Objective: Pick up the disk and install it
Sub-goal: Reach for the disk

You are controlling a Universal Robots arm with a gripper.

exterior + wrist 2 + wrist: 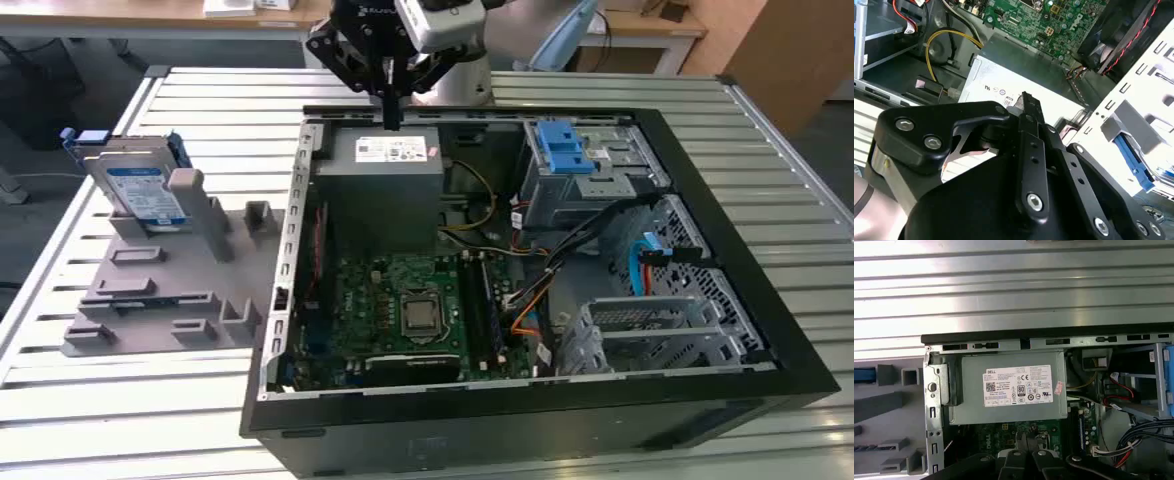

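In the exterior view, the gripper point(392, 120) hangs over the far rim of the open computer case point(747, 230), just above the power supply point(384, 190). Its jaws are pressed together with nothing between them. The disk point(140, 185) is well apart from them, outside the case towards the exterior view's left, slotted into the far end of a grey fixture point(160, 290) on the slatted table point(134, 420). It stands on end with its long axis roughly upright and a slight lean, the white-and-blue label facing the camera and the blue frame showing at its top. There is one disk, one fixture, one power supply and one motherboard point(400, 305). A blue caddy point(566, 150) sits in the case's drive bay.

In the second wrist view, the gripper point(1030, 102) points its closed jaws at the power supply point(1054, 97). Past the case's perforated side wall point(1139, 65), the disk point(1131, 162) shows as a blue edge behind a grey fixture post point(1131, 125).

In the first wrist view, the gripper point(1027, 447) is empty, with its fingers point(1016, 460) meeting over the motherboard point(984, 437) beside the power supply point(1009, 387). The disk point(864, 374) appears edge-on as a thin blue strip in the fixture point(884, 402), outside the case wall.
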